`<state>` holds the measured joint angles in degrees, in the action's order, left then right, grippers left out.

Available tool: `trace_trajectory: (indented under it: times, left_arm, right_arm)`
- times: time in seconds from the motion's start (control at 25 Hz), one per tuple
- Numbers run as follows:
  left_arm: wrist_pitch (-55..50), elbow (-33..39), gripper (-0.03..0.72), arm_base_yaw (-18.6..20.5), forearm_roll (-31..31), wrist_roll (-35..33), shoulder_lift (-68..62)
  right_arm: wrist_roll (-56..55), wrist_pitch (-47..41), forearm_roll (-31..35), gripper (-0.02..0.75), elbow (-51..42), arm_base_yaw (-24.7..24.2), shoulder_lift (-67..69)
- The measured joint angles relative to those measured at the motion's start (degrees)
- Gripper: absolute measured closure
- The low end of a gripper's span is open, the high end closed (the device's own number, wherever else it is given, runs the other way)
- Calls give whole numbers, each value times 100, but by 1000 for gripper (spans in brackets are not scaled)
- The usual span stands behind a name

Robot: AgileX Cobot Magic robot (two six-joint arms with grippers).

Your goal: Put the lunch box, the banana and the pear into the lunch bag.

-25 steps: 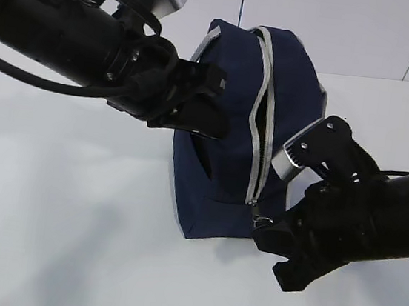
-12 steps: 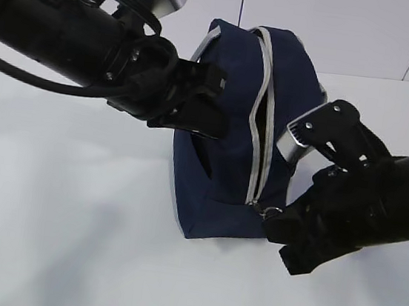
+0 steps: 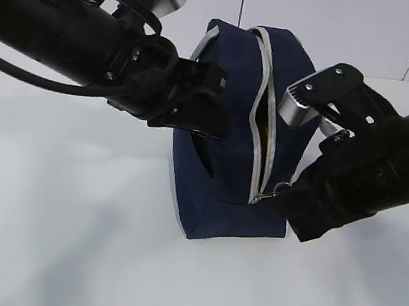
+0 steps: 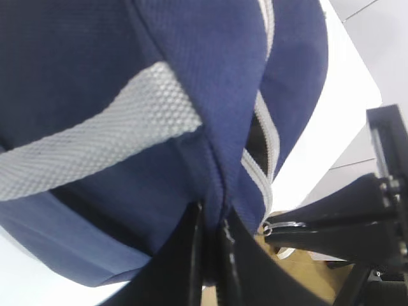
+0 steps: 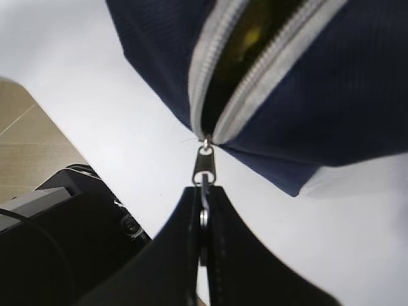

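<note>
Since the earlier frames, the right gripper [image 3: 283,196] has risen slightly at the lower front of the lunch bag [image 3: 229,134], carrying the zipper pull [image 5: 205,167] with it; the left gripper [image 3: 219,129] and the bag body have not shifted.

Position of the task item: the lunch bag stands on the white table [image 3: 63,210], between the two arms, with the grey zipper [image 3: 264,108] running over its top and down its front. The zipper is parted along most of its visible length.

Right gripper: fingers pressed together on the ring of the zipper pull, as the right wrist view shows. The slider sits at the bottom end of the opening, just above the fingertips.

Left gripper: fingers closed, pinching a fold of the navy fabric beside the zipper, as the left wrist view [image 4: 210,248] shows. A grey webbing handle [image 4: 95,143] crosses the fabric above the pinch point.

Obstructions: the left arm covers the left flank of the bag in the exterior view; the right arm covers part of its right edge and the adjoining table surface.

Limited visibility:
- Inside the opening, the right wrist view shows a dark interior with a small yellowish patch [image 5: 254,32]; what it belongs to cannot be determined.
- The lunch box and the pear cannot be made out in any view.
</note>
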<state>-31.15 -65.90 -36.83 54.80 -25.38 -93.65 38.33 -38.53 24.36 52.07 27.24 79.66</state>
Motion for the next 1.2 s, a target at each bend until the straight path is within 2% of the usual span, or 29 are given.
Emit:
trace_trajectory:
  times: [0.8, 1.2]
  left_arm:
    - [13, 0, 701, 0, -136, 0, 0]
    - [156, 0, 701, 0, -77, 0, 0]
  right_arm:
    - [-1012, -799, -129, 720, 1200, 0, 18]
    - [-2004, -1188, -657, 720, 1865, 0, 59]
